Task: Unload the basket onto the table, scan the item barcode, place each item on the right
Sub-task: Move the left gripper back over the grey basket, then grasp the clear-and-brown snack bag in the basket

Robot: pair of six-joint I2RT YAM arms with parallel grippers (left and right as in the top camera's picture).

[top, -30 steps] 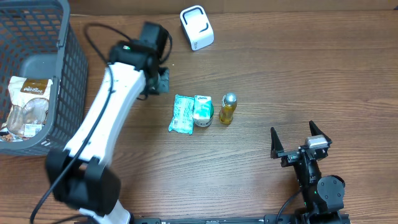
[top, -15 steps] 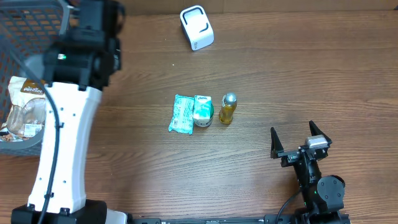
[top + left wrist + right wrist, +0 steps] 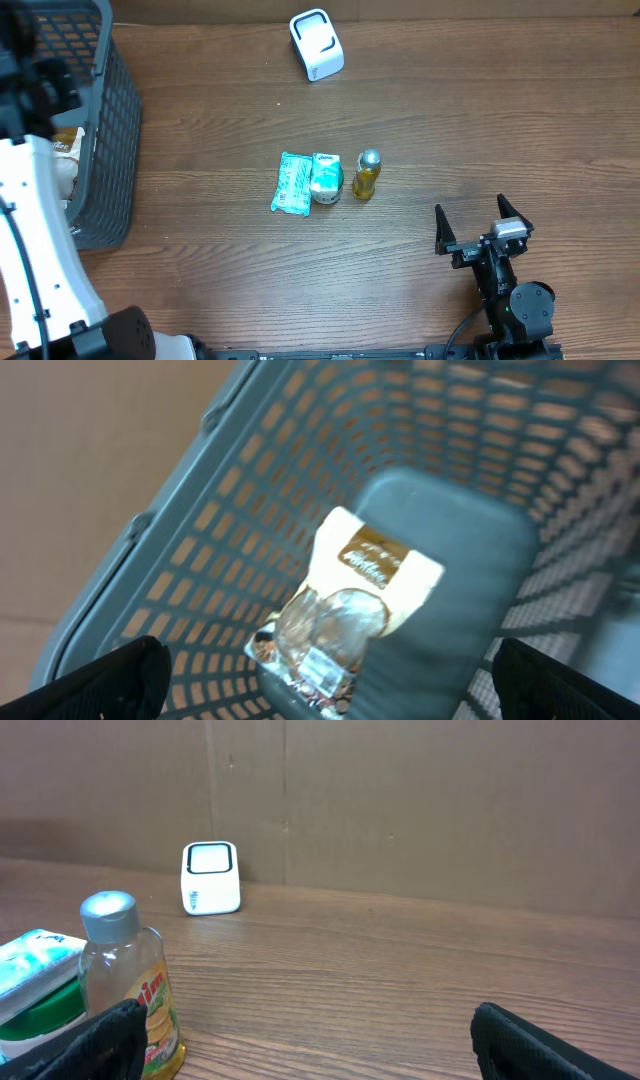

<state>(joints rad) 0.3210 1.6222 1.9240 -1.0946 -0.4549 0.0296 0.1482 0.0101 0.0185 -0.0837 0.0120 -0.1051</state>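
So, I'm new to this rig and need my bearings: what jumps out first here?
The grey mesh basket at the left, with a snack packet lying inside. Then three small items in the middle: a teal packet, a green-lidded tub and a yellow bottle, with a white scanner at the back.

basket (image 3: 112,150): grey lattice | scanner (image 3: 316,44): white | bottle (image 3: 366,178): yellow | pouch (image 3: 293,184): teal
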